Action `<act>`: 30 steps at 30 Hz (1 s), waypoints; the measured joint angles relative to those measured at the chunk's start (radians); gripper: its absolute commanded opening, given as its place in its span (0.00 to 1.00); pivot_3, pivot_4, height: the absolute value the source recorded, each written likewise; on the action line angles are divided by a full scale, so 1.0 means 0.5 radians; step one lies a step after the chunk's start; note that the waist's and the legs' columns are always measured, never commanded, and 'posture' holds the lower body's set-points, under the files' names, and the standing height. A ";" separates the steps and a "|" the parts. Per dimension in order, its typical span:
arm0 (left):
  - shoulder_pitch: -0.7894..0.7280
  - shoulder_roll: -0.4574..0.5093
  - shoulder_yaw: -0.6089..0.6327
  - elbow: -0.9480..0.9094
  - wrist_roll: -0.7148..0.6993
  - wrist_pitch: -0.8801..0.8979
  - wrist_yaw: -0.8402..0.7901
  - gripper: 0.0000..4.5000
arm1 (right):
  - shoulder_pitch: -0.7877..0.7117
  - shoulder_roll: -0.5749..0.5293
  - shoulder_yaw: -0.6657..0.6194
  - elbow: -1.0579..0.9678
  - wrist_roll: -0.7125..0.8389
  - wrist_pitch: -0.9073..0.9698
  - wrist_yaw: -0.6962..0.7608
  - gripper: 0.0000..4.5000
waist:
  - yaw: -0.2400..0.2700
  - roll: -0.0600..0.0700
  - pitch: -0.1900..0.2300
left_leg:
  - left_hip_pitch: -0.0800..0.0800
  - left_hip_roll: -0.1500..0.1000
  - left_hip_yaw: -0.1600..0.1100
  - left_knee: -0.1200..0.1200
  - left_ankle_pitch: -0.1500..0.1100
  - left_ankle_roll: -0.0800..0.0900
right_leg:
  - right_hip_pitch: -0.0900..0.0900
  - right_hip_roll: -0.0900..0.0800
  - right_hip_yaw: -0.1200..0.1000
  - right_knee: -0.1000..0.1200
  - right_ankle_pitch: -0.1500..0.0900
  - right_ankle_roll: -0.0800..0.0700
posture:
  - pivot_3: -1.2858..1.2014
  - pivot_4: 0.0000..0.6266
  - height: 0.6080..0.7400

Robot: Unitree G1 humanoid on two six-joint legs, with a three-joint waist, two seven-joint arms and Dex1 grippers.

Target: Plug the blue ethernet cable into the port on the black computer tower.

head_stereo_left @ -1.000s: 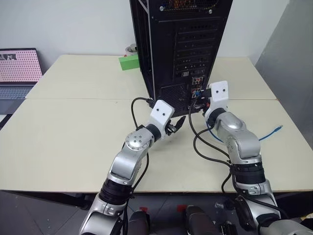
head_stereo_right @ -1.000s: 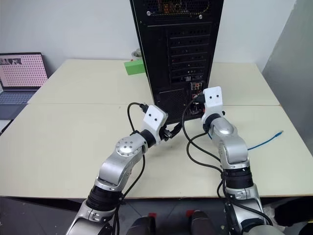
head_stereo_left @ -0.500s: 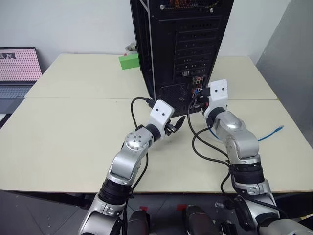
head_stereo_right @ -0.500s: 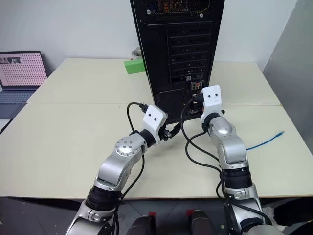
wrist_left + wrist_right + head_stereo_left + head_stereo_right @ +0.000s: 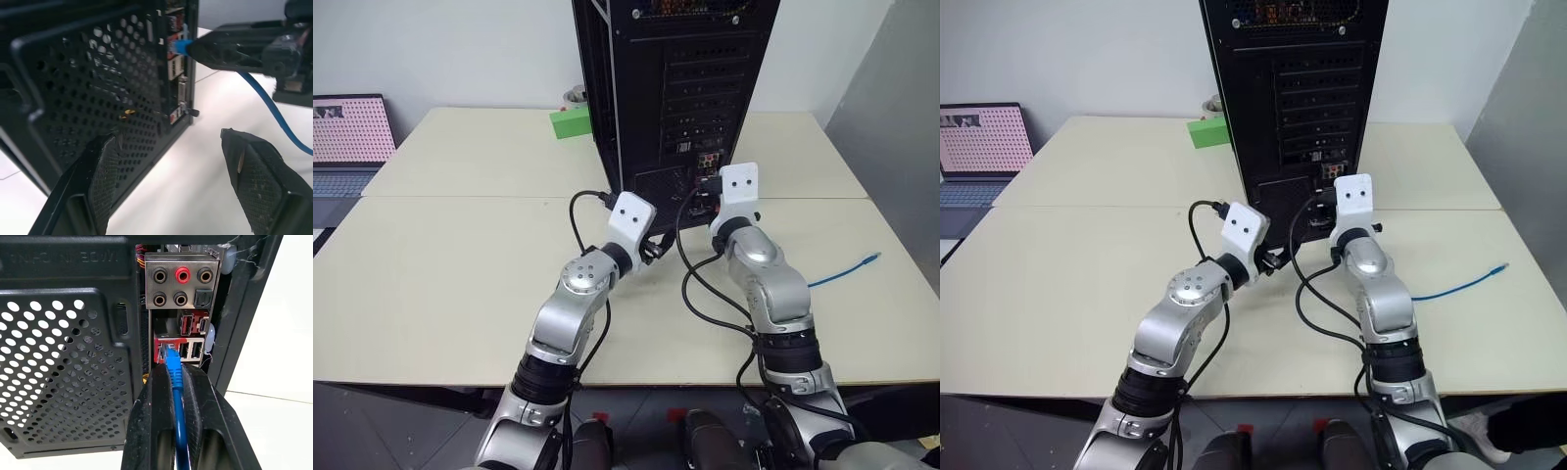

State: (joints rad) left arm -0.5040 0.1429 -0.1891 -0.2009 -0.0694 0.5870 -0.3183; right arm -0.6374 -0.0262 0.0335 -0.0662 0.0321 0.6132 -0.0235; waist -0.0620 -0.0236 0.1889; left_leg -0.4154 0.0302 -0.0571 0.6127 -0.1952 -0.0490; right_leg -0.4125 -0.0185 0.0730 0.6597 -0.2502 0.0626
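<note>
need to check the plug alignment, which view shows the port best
The right wrist view: the port sits straight ahead with the blue ethernet cable plug at its mouth. The left wrist view shows it obliquely from the side. In the eye views it is tiny and blocked by the right gripper.

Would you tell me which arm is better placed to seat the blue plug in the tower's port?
Right: the right gripper pinches the blue ethernet cable with its plug at the port; the left gripper hangs open beside.
</note>
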 measured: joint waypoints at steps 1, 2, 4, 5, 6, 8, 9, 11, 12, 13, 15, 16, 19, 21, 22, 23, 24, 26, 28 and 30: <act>0.000 0.006 0.000 0.000 0.000 0.001 0.001 0.76 | 0.000 0.009 0.001 0.011 -0.011 -0.016 -0.003 0.00 | 0.000 0.000 0.000 | 0.000 0.000 0.000 0.000 0.000 0.000 | 0.000 0.000 0.000 0.000 0.000 0.000 | 0.52 0.24 1.00; 0.000 0.009 0.001 0.000 0.000 0.001 0.002 0.76 | 0.000 0.013 0.000 0.021 -0.016 -0.029 -0.005 0.00 | 0.000 0.000 0.000 | 0.000 0.000 0.000 0.000 0.000 0.000 | 0.000 0.000 0.000 0.000 0.000 0.000 | 0.52 0.24 1.00; 0.000 0.013 0.001 0.000 0.000 0.001 0.003 0.76 | -0.001 0.022 0.000 0.041 -0.021 -0.057 -0.008 0.00 | 0.000 0.000 0.000 | 0.000 0.000 0.000 0.000 0.000 0.000 | 0.000 0.000 0.000 0.000 0.000 0.000 | 0.52 0.24 1.00; 0.000 0.015 0.001 0.000 -0.001 0.002 0.003 0.76 | -0.001 0.025 -0.001 0.055 -0.022 -0.077 -0.007 0.00 | -0.001 0.000 0.000 | 0.000 0.000 0.000 0.000 0.000 0.000 | 0.000 0.000 0.000 0.000 0.000 0.000 | 0.52 0.24 1.00; 0.000 0.015 0.001 0.000 -0.001 0.003 0.003 0.76 | -0.002 0.027 -0.002 0.066 -0.023 -0.089 -0.005 0.00 | -0.001 0.000 0.000 | 0.000 0.000 0.000 0.000 0.000 0.000 | 0.000 0.000 0.000 0.000 0.000 0.000 | 0.52 0.24 1.00; 0.000 0.015 0.001 0.000 -0.001 0.003 0.004 0.76 | -0.004 0.026 -0.003 0.087 -0.023 -0.116 -0.001 0.00 | -0.002 0.000 0.000 | 0.000 0.000 0.000 0.000 0.000 0.000 | 0.000 0.000 0.000 0.000 0.000 0.000 | 0.52 0.24 1.00; 0.000 0.015 0.001 0.000 -0.002 0.004 0.004 0.76 | -0.007 0.025 -0.004 0.097 -0.023 -0.124 0.000 0.00 | -0.003 0.000 0.000 | 0.000 0.000 0.000 0.000 0.000 0.000 | 0.000 0.000 0.000 0.000 0.000 0.000 | 0.52 0.24 1.00; 0.000 0.015 0.000 -0.001 -0.002 0.004 0.004 0.76 | -0.009 0.024 -0.005 0.109 -0.023 -0.136 0.002 0.00 | -0.005 0.000 0.000 | 0.001 0.000 0.000 0.000 0.000 0.000 | 0.000 0.000 0.000 0.001 0.000 0.000 | 0.52 0.24 1.00; 0.000 0.015 0.001 -0.002 -0.002 0.004 0.004 0.76 | -0.009 0.024 -0.005 0.115 -0.023 -0.142 0.003 0.00 | -0.006 0.000 0.000 | 0.001 0.000 0.000 0.000 0.000 0.000 | 0.000 0.000 0.000 0.001 0.000 0.000 | 0.52 0.24 1.00; 0.000 0.015 0.001 -0.004 -0.002 0.004 0.004 0.76 | -0.012 0.023 -0.007 0.123 -0.021 -0.148 0.006 0.00 | -0.007 0.000 0.000 | 0.001 0.000 0.000 0.000 0.000 0.000 | 0.000 0.000 0.000 0.001 0.000 0.000 | 0.52 0.24 1.00; 0.000 0.015 0.001 -0.005 -0.002 0.004 0.005 0.76 | -0.016 0.022 -0.016 0.130 -0.019 -0.150 0.012 0.00 | -0.009 0.000 0.000 | 0.001 0.000 0.000 0.000 0.000 0.000 | 0.000 0.000 0.000 0.002 0.000 0.000 | 0.52 0.24 1.00; 0.000 0.016 0.001 -0.005 -0.002 0.004 0.005 0.76 | -0.018 0.020 -0.020 0.132 -0.017 -0.150 0.020 0.00 | -0.010 0.000 0.000 | 0.001 0.000 0.000 0.000 0.000 0.000 | 0.000 0.000 0.000 0.002 0.000 0.000 | 0.52 0.24 1.00; 0.001 0.021 0.002 -0.005 -0.002 0.004 0.005 0.77 | -0.017 -0.015 -0.022 0.132 -0.001 -0.150 0.097 0.16 | -0.012 0.000 0.000 | 0.001 0.000 0.000 0.000 0.000 0.000 | 0.000 0.000 0.000 0.002 0.000 0.000 | 0.52 0.24 1.00; 0.001 0.026 0.004 -0.005 -0.002 0.004 0.004 0.77 | -0.017 -0.033 -0.022 0.132 0.010 -0.148 0.135 0.27 | -0.011 0.000 0.000 | 0.001 0.000 0.000 0.000 0.000 0.000 | 0.000 0.000 0.000 0.002 0.000 0.000 | 0.52 0.24 1.00; 0.000 0.034 0.008 -0.005 -0.003 0.004 0.002 0.77 | -0.009 -0.047 -0.021 0.124 0.020 -0.136 0.168 0.33 | -0.010 0.000 0.000 | 0.000 0.000 0.000 0.000 0.000 0.000 | 0.000 0.000 0.000 0.001 0.000 0.000 | 0.52 0.24 1.00; 0.001 0.037 0.009 -0.005 -0.004 0.004 0.002 0.77 | -0.001 -0.057 -0.018 0.118 0.023 -0.133 0.178 0.35 | -0.008 0.000 0.000 | 0.000 0.000 0.000 -0.001 0.000 0.000 | 0.000 0.000 0.000 0.001 0.000 0.000 | 0.52 0.24 1.00; 0.000 0.058 0.022 -0.005 -0.010 0.004 -0.010 0.77 | 0.035 -0.090 -0.014 0.085 0.041 -0.108 0.224 0.42 | -0.005 0.000 0.000 | -0.001 0.000 0.000 -0.001 0.000 0.000 | 0.000 0.000 0.000 -0.001 0.000 0.000 | 0.52 0.24 1.00; 0.002 0.126 0.048 -0.005 -0.018 0.009 -0.049 0.77 | 0.111 -0.153 0.004 -0.003 0.059 -0.071 0.299 0.51 | 0.000 0.000 0.000 | -0.002 0.000 0.000 -0.002 0.000 0.000 | 0.000 0.000 -0.001 -0.003 0.000 0.000 | 0.52 0.24 1.00; 0.003 0.218 0.082 -0.005 -0.018 0.033 -0.091 0.77 | 0.179 -0.230 0.007 -0.093 0.075 -0.026 0.372 0.62 | 0.003 0.000 0.000 | -0.002 0.000 0.000 -0.003 0.000 0.000 | 0.000 0.000 0.000 -0.003 0.000 0.000 | 0.52 0.24 1.00; 0.020 0.312 0.093 -0.030 -0.021 0.037 -0.154 0.77 | 0.244 -0.340 0.004 -0.224 0.120 -0.002 0.487 0.69 | 0.008 0.000 0.000 | -0.002 0.000 0.000 -0.003 0.000 0.000 | 0.000 -0.001 -0.001 -0.004 0.000 0.000 | 0.52 0.24 1.00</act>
State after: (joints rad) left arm -0.4939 0.2987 -0.1425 -0.2160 -0.0797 0.6053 -0.3955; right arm -0.5155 -0.1965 0.0356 -0.1782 0.0921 0.6122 0.2202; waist -0.0580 -0.0234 0.1890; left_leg -0.4165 0.0301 -0.0571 0.6114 -0.1952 -0.0490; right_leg -0.4127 -0.0188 0.0727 0.6579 -0.2504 0.0625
